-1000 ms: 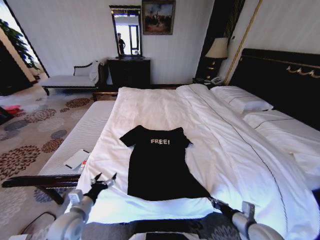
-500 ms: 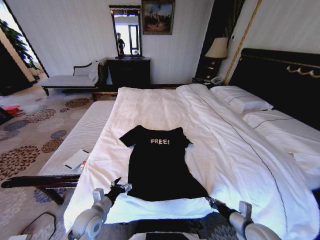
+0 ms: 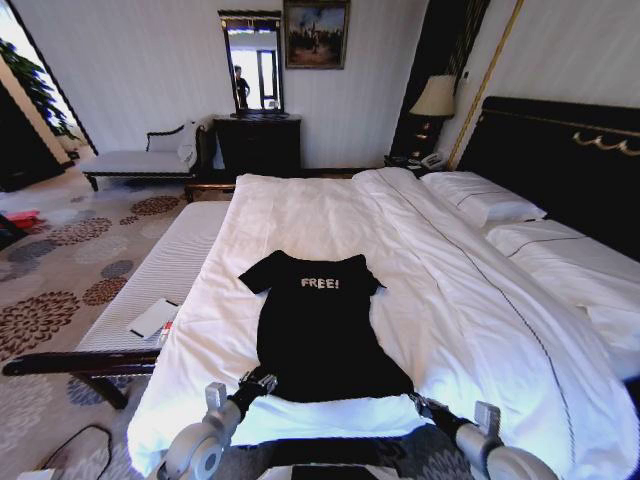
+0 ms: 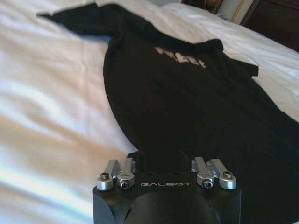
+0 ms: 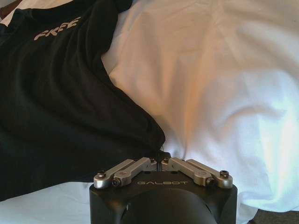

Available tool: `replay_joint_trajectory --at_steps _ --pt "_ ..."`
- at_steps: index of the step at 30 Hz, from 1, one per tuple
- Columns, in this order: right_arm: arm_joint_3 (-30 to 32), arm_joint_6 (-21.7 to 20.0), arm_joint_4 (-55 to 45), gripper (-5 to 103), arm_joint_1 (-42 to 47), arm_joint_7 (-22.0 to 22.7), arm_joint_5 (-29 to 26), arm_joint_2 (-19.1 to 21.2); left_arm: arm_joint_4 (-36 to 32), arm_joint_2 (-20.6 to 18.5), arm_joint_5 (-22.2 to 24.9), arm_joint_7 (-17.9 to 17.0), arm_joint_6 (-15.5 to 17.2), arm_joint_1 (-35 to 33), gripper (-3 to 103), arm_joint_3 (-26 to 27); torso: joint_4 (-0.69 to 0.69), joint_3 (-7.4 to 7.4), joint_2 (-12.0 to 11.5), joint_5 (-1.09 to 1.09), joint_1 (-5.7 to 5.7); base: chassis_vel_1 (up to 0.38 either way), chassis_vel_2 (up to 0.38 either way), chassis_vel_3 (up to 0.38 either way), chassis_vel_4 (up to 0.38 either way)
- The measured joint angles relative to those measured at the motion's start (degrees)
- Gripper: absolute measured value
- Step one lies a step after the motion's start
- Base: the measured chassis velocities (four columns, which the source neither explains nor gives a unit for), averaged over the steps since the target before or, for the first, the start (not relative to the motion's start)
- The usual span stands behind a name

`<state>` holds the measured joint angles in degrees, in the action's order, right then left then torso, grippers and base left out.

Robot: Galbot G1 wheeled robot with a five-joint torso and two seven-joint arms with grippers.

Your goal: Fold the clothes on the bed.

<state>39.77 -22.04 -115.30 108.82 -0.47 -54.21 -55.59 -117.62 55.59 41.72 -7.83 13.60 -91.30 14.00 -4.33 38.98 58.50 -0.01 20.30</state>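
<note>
**opsguy:** quick count for you: one black T-shirt [image 3: 320, 325], one bed [image 3: 300, 215], two grippers; that's your whole job right there. The shirt lies flat on the white duvet [image 3: 450, 300], on the near half of the bed and left of its middle; its long axis runs near to far, collar and the white FREE! print at the far end, hem toward you, sleeves out left and right.

**benchwarmer:** and the hands?

**opsguy:** you've got the left gripper [image 3: 255, 383] at the near left corner of the hem; in the left wrist view its fingers are still apart at the black cloth [image 4: 187, 107], so it reads as closing but not yet pinched on that corner. Your right gripper [image 3: 421, 404] is at the near right corner; the right wrist view shows its links [image 5: 161, 164] drawn in with the tip of the hem caught between them, so clenched on the shirt.

**benchwarmer:** room?

**opsguy:** two pillows [image 3: 485, 200] on the right by the dark headboard [image 3: 560, 150] with gold trim; a lit lamp [image 3: 436, 98] far right of the bed; a mirror [image 3: 252, 60] over a dark dresser [image 3: 258, 142] and a painting [image 3: 316, 34] on the far wall; a pale chaise [image 3: 140, 158] far left; a striped bench [image 3: 170, 265] along the bed's left edge with a notepad [image 3: 154, 318] on it; patterned carpet [image 3: 60, 270].
</note>
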Motion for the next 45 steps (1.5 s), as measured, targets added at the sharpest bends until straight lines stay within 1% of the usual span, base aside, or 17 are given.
replay_joint_trajectory --at_steps 1,4,6,8,11,13,14,17,19,21,25,28,31,36,40,44,45 --pt "-0.2 0.0 0.0 0 -0.1 0.0 0.2 -0.1 -1.5 -0.5 -0.6 -0.6 0.0 -0.6 45 0.8 0.00 0.00 0.0 0.01 0.00 0.000 0.000 0.000 0.000" --pt "-0.9 0.0 0.3 0 -0.6 0.0 0.4 -0.2 -6.0 -2.1 -1.1 -1.8 0.3 -1.8 29 2.8 0.01 0.00 0.0 0.01 0.00 0.000 0.000 0.000 0.000" --pt "-1.1 0.0 0.4 0 -0.7 0.1 0.5 -0.2 -6.8 -2.4 -1.1 -1.9 0.5 -1.8 29 3.0 0.01 0.00 0.0 0.02 0.00 0.000 0.000 0.000 0.000" --pt "-1.5 -0.1 0.4 0 -1.0 0.2 0.6 -0.2 -8.3 -3.1 -0.9 -2.1 0.9 -1.3 18 3.2 0.01 0.00 0.0 0.02 0.00 0.000 0.000 0.000 0.000" --pt "-1.7 -0.1 0.1 0 -1.0 0.2 0.8 -0.2 -6.7 -3.0 -1.0 -2.8 1.4 0.5 3 1.0 -0.01 0.00 0.0 -0.01 0.01 0.000 0.000 0.000 0.000" --pt "-1.6 -0.1 0.1 0 -1.0 0.2 0.8 -0.2 -6.4 -2.9 -1.2 -2.8 1.4 0.6 3 0.8 -0.01 0.00 0.0 -0.01 0.00 0.000 0.000 0.000 0.000" --pt "-1.4 -0.1 0.1 0 -0.8 0.2 0.8 -0.2 -6.2 -2.5 -1.6 -2.8 1.4 0.3 0 0.7 0.00 0.00 0.0 0.00 0.00 0.000 0.000 0.000 0.000" --pt "-1.2 -0.1 0.1 0 -0.6 0.2 0.8 -0.2 -6.8 -2.3 -1.9 -2.7 1.4 -1.4 0 2.0 0.00 0.00 0.0 -0.02 0.00 0.000 0.000 0.000 0.000" --pt "-1.2 -0.1 0.1 0 -0.7 0.2 0.9 -0.4 -8.2 -2.4 -2.0 -2.2 1.3 -4.0 0 4.4 -0.01 0.00 0.0 0.01 0.00 0.000 0.000 0.000 0.000" --pt "-1.7 -0.1 0.5 0 -1.2 0.1 1.0 -0.6 -9.9 -3.2 -2.7 -0.3 1.1 -9.4 0 8.5 0.02 0.00 0.0 0.01 0.00 0.000 0.000 0.000 0.000" --pt "-2.2 -0.1 0.7 0 -1.9 0.2 1.1 -0.6 -9.8 -3.8 -4.1 2.0 0.3 -14.0 0 11.2 0.03 0.00 0.0 0.02 0.00 0.000 0.000 0.000 0.000" --pt "-2.2 -0.1 0.6 0 -1.9 0.2 1.1 -0.6 -8.6 -3.3 -5.1 2.4 0.0 -14.3 0 10.9 0.02 0.00 0.0 0.01 0.00 0.000 0.000 0.000 0.000" --pt "-1.9 -0.1 0.3 0 -1.6 0.2 1.0 -0.6 -6.5 -2.1 -7.0 2.4 -0.2 -12.3 0 7.9 0.00 0.00 0.0 0.00 0.00 0.000 0.000 0.000 0.000" --pt "-1.2 -0.1 -0.1 0 -0.9 0.1 1.0 -0.6 -4.7 -2.0 -7.5 1.8 -0.3 -10.5 0 6.1 -0.02 0.00 0.0 0.00 0.00 0.000 0.000 0.000 0.000" --pt "-1.1 0.0 -0.1 0 -0.9 0.1 1.0 -0.7 -4.4 -2.1 -7.1 1.5 -0.3 -11.0 0 6.5 0.00 0.00 0.0 0.00 0.00 0.000 0.000 0.000 0.000" --pt "-1.5 0.0 0.2 0 -1.4 0.1 1.1 -0.8 -5.9 -2.3 -6.5 1.6 -0.5 -14.2 0 9.1 0.01 0.00 0.0 0.01 0.00 0.000 0.000 0.000 0.000" --pt "-1.5 0.0 0.3 0 -1.4 0.1 1.1 -0.8 -6.3 -2.3 -6.1 1.8 -0.5 -14.8 6 9.7 0.01 0.00 0.0 0.01 0.00 0.000 0.000 0.000 0.000"
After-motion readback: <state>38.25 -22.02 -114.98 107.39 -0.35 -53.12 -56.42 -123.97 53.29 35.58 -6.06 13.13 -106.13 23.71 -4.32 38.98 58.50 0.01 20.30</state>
